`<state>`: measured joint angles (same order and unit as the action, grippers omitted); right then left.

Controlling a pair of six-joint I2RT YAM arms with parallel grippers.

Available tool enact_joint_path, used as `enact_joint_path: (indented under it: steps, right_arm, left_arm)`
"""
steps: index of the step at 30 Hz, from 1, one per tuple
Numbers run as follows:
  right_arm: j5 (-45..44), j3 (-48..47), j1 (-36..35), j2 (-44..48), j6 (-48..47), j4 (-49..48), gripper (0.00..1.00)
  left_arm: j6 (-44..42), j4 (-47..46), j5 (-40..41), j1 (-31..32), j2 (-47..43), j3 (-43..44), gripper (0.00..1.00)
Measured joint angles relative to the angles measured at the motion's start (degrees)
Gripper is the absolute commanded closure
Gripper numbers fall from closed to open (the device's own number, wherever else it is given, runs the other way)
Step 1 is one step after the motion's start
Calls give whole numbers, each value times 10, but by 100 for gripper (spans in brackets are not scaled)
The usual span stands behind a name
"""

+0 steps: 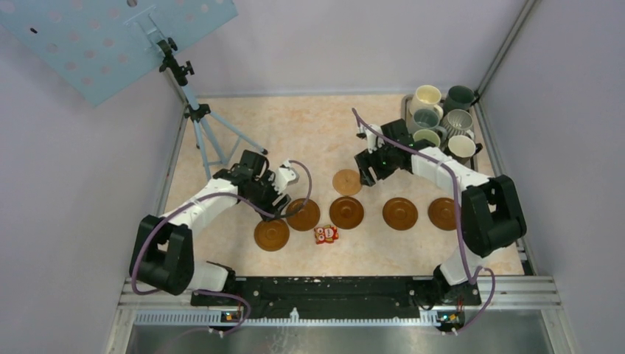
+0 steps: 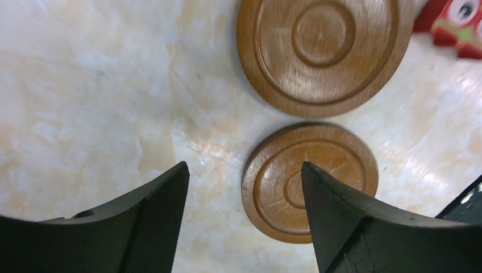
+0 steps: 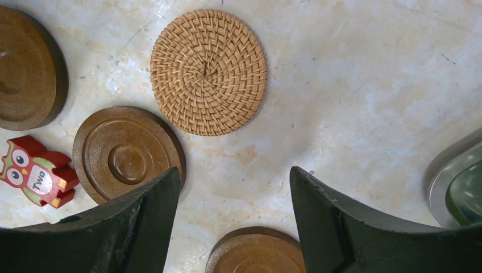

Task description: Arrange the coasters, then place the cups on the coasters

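Five brown wooden coasters lie across the table: one at the front left (image 1: pixel 272 234), then a row (image 1: pixel 303 214), (image 1: pixel 346 212), (image 1: pixel 400 213), (image 1: pixel 443 213). A woven round coaster (image 1: pixel 346 181) lies behind the row. My left gripper (image 1: pixel 276 208) hovers open between the two leftmost discs. In the left wrist view the left gripper (image 2: pixel 244 170) holds nothing, and its right finger overlaps one coaster (image 2: pixel 284 182). My right gripper (image 1: pixel 366 174) stands open beside the woven coaster (image 3: pixel 208 71), and the right gripper (image 3: pixel 234 173) is empty. Several cups (image 1: pixel 426 96) stand bunched at the back right.
The cups sit in a metal tray (image 1: pixel 406 103), whose rim (image 3: pixel 437 176) shows at the right of the right wrist view. A small red owl block (image 1: pixel 326 234) lies in front of the row. A tripod (image 1: pixel 200 125) stands at the back left.
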<state>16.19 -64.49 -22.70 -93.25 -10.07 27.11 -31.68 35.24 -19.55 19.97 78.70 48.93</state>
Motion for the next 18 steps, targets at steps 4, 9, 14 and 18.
enact_joint_path:
  steps: [4,9,14,18]
  right_arm:
    - [4,-14,0,-11,-3,0,30]
    - [6,-24,0,-24,-9,4,30]
    - [6,-24,0,-25,-14,4,30]
    - [6,-24,0,-25,-16,4,30]
  left_arm:
    - [-33,4,16,-3,-5,-39,22]
    - [-69,0,35,-3,-5,-72,27]
    - [-86,-12,58,-3,-9,-90,38]
    - [-87,-21,63,-8,-9,-91,45]
